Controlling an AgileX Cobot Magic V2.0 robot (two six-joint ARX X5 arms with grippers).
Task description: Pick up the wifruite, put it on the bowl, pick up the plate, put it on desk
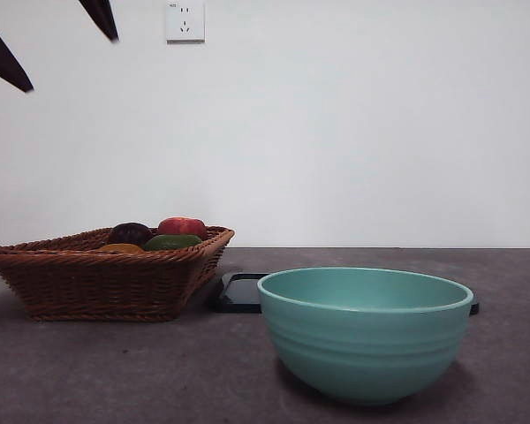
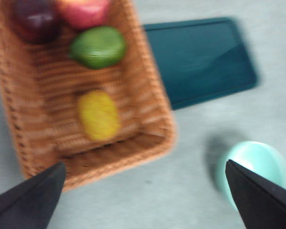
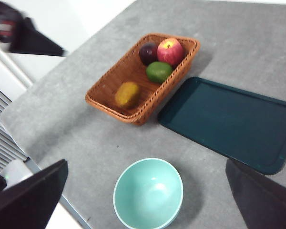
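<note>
Wifruite (image 3: pixel 127 94), one small oval with dull orange-brown skin, is lying alone at one end of a rectangular woven wicker basket (image 3: pixel 103 95). Three rounder fruits are crowding the other end: a green fruit (image 3: pixel 158 71), a dark purple fruit (image 3: pixel 148 53) and a red apple (image 3: pixel 170 51). One smooth, ridged teal bowl (image 3: pixel 148 194) is sitting empty on the mottled grey surface (image 3: pixel 86 143), near one flat dark tray (image 3: pixel 229 124). The left tool (image 2: pixel 148 195) is hovering over the basket, spread wide and holding nothing; the right tool (image 3: pixel 148 200) is gaping likewise, empty.
</note>
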